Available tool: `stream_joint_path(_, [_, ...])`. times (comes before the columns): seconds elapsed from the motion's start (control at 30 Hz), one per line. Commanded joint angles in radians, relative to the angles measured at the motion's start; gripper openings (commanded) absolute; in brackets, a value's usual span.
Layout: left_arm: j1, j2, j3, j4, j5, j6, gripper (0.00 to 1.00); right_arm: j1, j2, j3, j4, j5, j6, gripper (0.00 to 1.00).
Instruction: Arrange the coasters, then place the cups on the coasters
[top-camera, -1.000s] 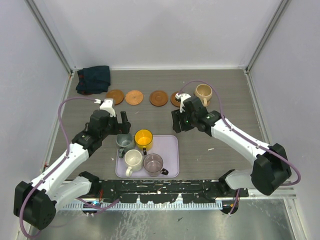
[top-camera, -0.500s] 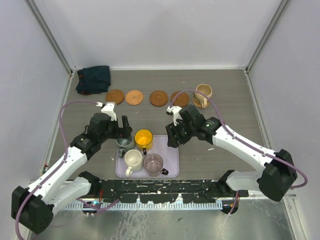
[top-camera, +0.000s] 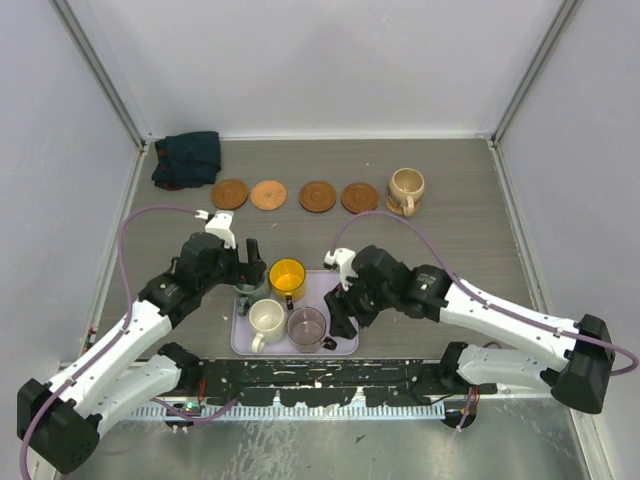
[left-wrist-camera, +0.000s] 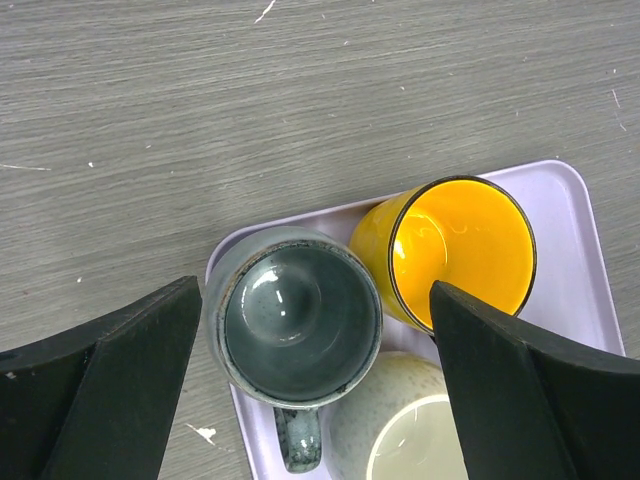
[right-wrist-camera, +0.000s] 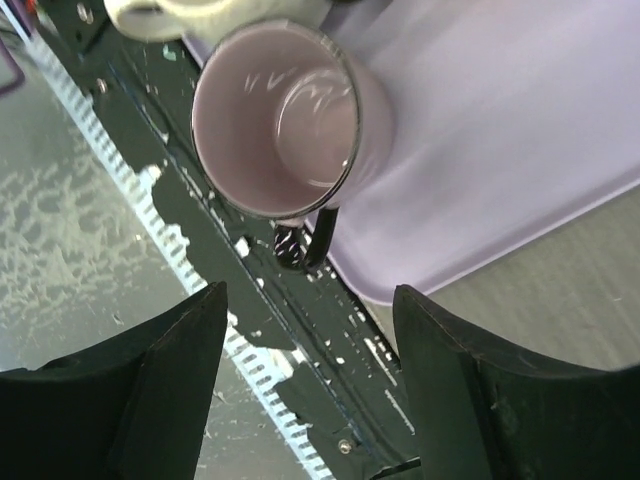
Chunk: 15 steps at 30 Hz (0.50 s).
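Three bare brown coasters (top-camera: 268, 194) and a fourth (top-camera: 360, 197) lie in a far row. A tan cup (top-camera: 406, 186) stands on a coaster at the row's right end. On the lavender tray (top-camera: 320, 290) stand the grey-green cup (top-camera: 250, 283), yellow cup (top-camera: 287, 277), cream cup (top-camera: 267, 318) and mauve cup (top-camera: 306, 325). My left gripper (left-wrist-camera: 315, 310) hangs open above the grey-green cup (left-wrist-camera: 295, 320), one finger on each side. My right gripper (right-wrist-camera: 308, 300) is open just right of the mauve cup (right-wrist-camera: 275, 115), by its dark handle (right-wrist-camera: 310, 240), holding nothing.
A dark teal cloth (top-camera: 187, 158) lies bunched in the far left corner. Grey walls close the table on the left, right and back. A black rail (top-camera: 320, 375) runs along the near edge, right below the tray.
My right arm drew back from the tan cup at the far row to the tray's near right side and its jaws widened. My left gripper shifted slightly toward the grey-green cup.
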Motion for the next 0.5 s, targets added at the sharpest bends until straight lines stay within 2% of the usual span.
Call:
stream_joint_path(0.0, [-0.009,-0.022,0.006,0.017,-0.026,0.008,0.98,0.114,0.021,-0.043,0.054,0.13,0.121,0.72])
stream_joint_path(0.17, [-0.015,-0.037,-0.001,0.013,-0.033,0.004,0.98,0.206,0.075,-0.078,0.116,0.195,0.166,0.72])
stream_joint_path(0.47, [-0.019,-0.056,-0.023,0.015,-0.04,-0.015,0.98,0.237,0.189,-0.086,0.197,0.192,0.153,0.72])
